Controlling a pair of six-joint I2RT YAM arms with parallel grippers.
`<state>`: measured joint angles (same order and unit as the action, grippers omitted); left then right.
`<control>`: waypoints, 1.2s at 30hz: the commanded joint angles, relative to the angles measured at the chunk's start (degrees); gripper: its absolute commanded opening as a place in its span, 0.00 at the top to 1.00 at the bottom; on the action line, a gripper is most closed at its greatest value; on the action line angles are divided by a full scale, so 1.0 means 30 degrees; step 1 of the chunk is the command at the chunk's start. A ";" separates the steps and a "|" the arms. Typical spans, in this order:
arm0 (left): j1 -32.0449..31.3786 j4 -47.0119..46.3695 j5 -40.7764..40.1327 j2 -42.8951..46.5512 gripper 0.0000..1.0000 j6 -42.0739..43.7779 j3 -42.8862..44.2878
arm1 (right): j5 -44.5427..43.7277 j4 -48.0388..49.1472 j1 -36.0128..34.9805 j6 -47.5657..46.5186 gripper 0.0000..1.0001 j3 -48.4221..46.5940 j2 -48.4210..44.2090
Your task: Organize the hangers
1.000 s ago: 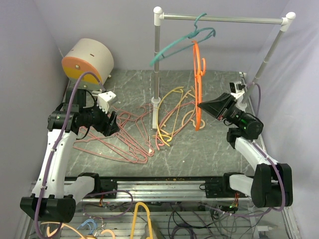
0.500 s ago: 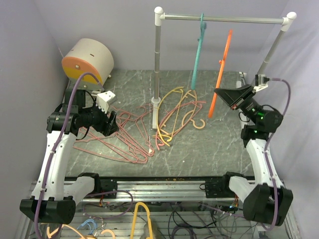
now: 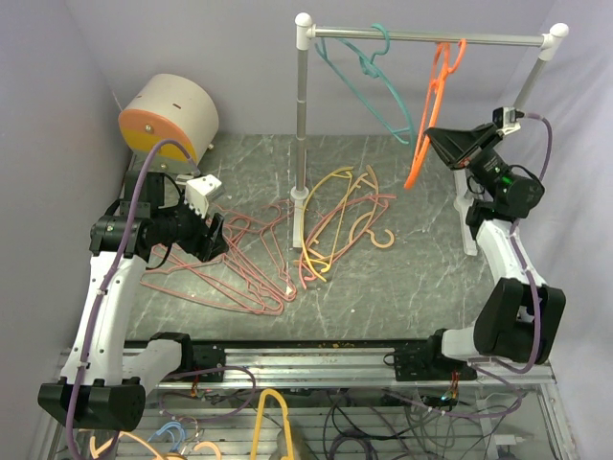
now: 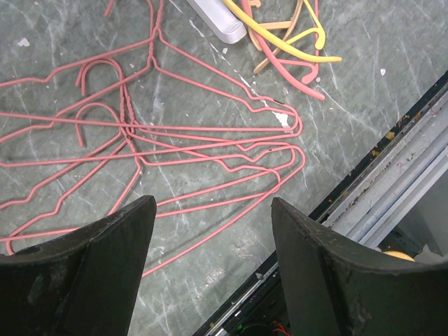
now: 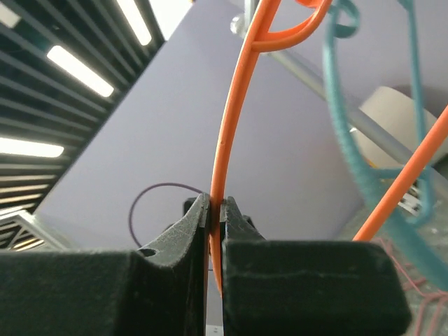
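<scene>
a silver metal rail with white corner joints (image 3: 498,40) carries a thick teal plastic hanger (image 3: 382,40), and beside it a thick orange plastic hanger (image 3: 414,172) with its hook at the bar. below the rail, the right gripper (image 3: 429,134) pinches the orange hanger's arm. left of the rail's left post, thin pink wire hangers (image 3: 239,278) lie flat under the left gripper (image 3: 215,240), whose jaws are spread and hold nothing. yellow and peach plastic hangers (image 3: 330,220) lie at that post's foot.
</scene>
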<state>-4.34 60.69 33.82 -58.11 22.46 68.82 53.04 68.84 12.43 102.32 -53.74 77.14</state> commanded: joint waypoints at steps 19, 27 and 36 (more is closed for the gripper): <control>0.0193 -0.0509 0.0151 0.0090 0.22 -0.0011 -0.0209 | -0.0011 0.6837 -0.0795 0.5826 1.00 -0.6399 0.5137; 0.0486 -0.0510 0.0198 0.0150 0.22 0.0030 -0.0204 | 0.1104 0.4958 -0.1507 0.5406 1.00 -0.8376 0.6069; 0.0706 -0.0481 0.0305 0.0137 0.22 0.0061 -0.0204 | 0.2112 -0.0445 -0.3122 0.1801 1.00 -0.9199 0.6488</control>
<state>-2.92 60.66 33.87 -58.11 22.48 68.79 57.98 74.81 5.56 114.93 -78.91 95.81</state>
